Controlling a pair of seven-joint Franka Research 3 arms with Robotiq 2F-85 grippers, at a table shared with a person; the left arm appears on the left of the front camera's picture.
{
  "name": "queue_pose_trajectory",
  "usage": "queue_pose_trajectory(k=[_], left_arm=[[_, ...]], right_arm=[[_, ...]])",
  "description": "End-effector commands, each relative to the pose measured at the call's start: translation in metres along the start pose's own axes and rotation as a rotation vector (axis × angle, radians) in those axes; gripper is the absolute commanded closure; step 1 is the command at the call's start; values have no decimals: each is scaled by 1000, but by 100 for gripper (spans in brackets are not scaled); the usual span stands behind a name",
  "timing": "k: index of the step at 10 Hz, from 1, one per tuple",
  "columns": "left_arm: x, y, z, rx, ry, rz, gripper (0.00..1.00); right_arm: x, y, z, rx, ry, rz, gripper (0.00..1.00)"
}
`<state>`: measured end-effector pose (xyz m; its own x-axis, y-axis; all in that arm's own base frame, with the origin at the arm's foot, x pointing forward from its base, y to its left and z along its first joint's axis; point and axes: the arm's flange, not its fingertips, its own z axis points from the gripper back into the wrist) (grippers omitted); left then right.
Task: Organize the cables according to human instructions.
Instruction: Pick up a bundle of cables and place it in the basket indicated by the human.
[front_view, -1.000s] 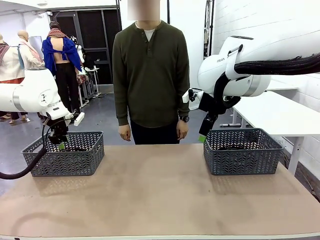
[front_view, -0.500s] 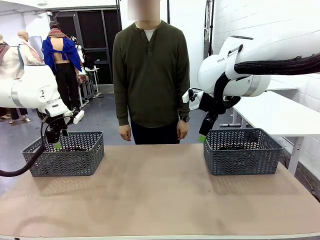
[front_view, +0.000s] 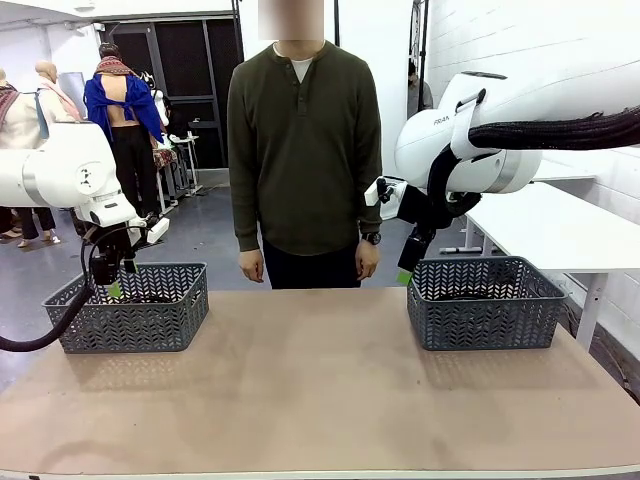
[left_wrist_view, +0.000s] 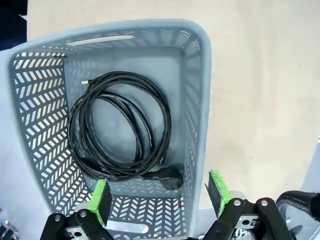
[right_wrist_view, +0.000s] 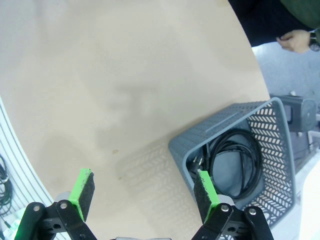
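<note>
Cable (left_wrist_view: 120, 125) coiled flat, plug (left_wrist_view: 167, 176) pincerward

A basket (front_view: 130, 305) at each table (front_view: 320, 390) end holds coiled cables (left_wrist_view: 120, 127).

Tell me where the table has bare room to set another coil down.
The tabletop between the left basket and right basket is bare, down to the near edge. Each basket already holds coiled cable, and a gripper hangs by each.
</note>
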<state>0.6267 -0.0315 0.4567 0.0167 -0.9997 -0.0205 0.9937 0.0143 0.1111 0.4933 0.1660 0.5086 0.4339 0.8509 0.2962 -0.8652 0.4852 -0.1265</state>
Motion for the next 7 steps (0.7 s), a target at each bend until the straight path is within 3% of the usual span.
queue_pose_trajectory(k=[1, 7], left_arm=[[-2, 3, -2, 40, 12, -6, 0], [-2, 3, -2, 40, 12, -6, 0]], right_arm=[[0, 1, 0, 0, 5, 0, 0], [0, 1, 0, 0, 5, 0, 0]])
